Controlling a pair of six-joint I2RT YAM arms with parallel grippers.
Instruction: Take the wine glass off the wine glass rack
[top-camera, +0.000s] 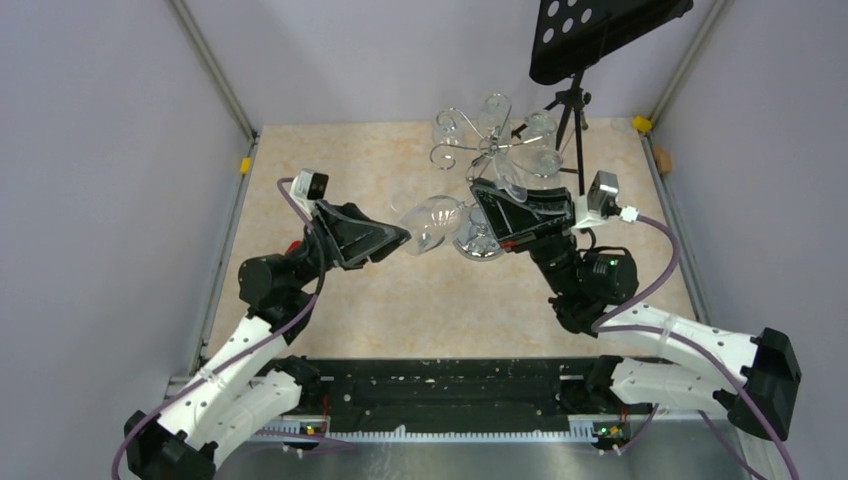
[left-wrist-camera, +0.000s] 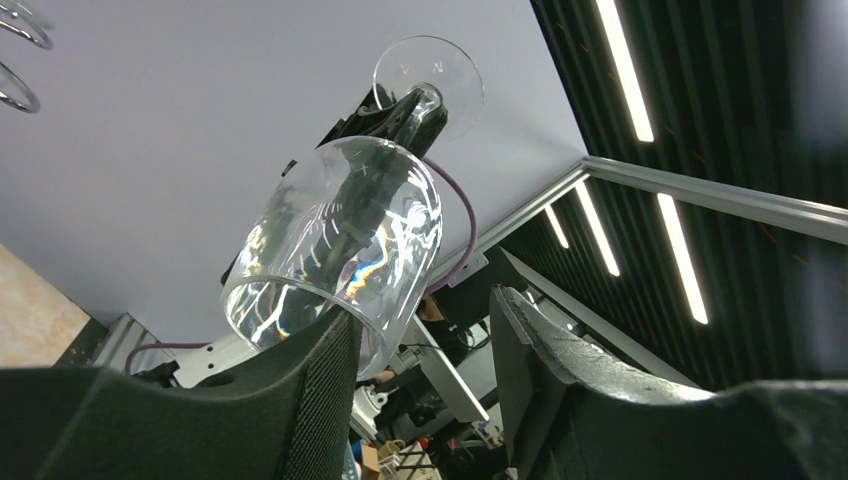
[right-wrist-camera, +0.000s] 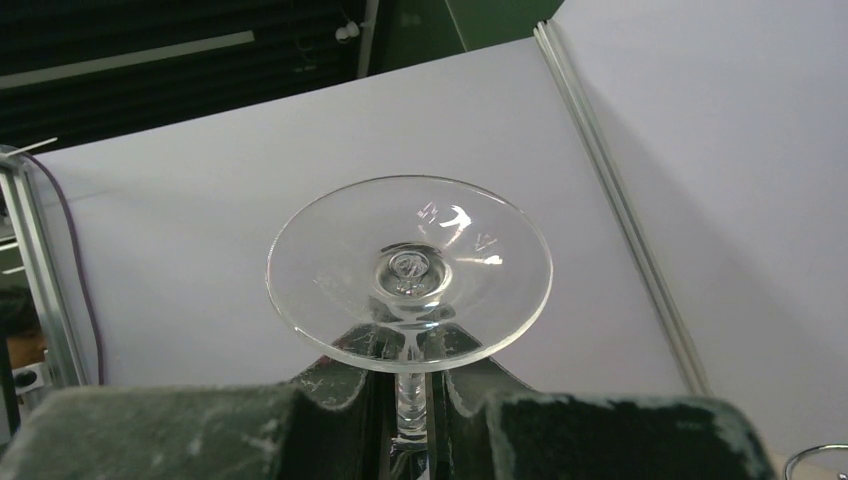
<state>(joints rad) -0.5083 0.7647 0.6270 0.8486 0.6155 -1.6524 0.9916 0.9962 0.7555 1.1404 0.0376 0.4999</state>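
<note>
Beige marbled tabletop (top-camera: 400, 310) spreads beneath us; at centre frame the clear wine glass (top-camera: 432, 222) tilts below the silver scrolled wine glass rack (top-camera: 487, 150). Our right gripper (right-wrist-camera: 410, 400) pinches its thin stem; our left gripper (left-wrist-camera: 425, 390) gapes, textured finger (left-wrist-camera: 320, 390) beside the rim.

2 white-and-black arms (top-camera: 238, 352), purple cables (top-camera: 676, 260)
</note>
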